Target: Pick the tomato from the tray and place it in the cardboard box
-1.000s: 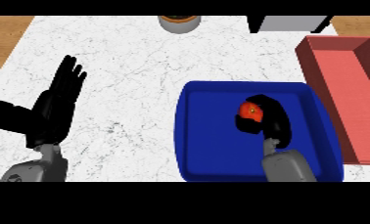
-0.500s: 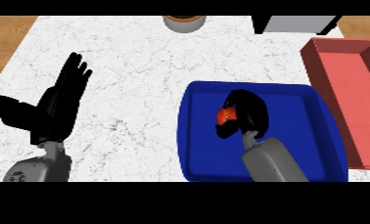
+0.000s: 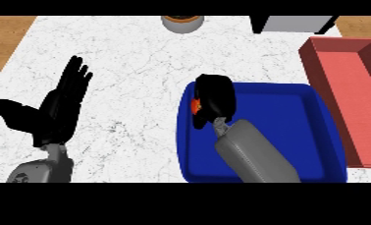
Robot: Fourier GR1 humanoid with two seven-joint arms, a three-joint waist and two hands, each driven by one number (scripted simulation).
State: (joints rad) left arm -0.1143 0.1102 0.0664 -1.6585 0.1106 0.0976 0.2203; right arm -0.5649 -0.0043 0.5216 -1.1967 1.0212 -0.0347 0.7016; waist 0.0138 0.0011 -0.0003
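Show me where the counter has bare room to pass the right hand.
Bare marble lies between the resting left hand and the blue tray, up to the bowl. Crowded: right hand on the tomato, beside the red box.

two grey forearms, each ending in a black hand (image 3: 62, 102).

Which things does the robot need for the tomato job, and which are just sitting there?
For the job:
tomato, mostly hidden under the right hand
blue tray
reddish box at the right edge

Just there:
round pot at the back
grey object at the back
left hand, open, resting
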